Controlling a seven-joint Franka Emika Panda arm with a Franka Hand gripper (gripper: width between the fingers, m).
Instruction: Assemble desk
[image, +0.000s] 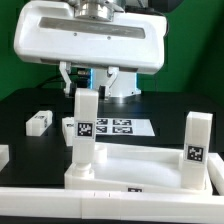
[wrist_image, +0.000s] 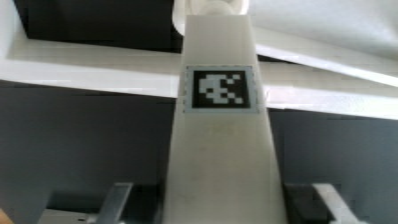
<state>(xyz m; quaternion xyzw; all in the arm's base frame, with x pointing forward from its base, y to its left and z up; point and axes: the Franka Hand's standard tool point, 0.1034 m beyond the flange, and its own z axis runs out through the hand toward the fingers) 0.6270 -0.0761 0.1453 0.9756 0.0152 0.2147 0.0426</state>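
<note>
Tabletop (image: 112, 176) sits lower centre of frame. Left leg (image: 85, 130) and right leg (image: 196, 145) stand in its corners. Loose leg (image: 40, 121) lies on bench (image: 28, 146), left. Your hand (image: 88, 84) straddles left leg, fingers apart. Likely half done.

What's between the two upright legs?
The exterior view shows only bare tabletop between the leg on its left and the leg on its right.

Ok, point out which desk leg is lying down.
The loose leg at the exterior view's left lies flat on the table; the middle leg and right leg stand upright in the tabletop.
</note>
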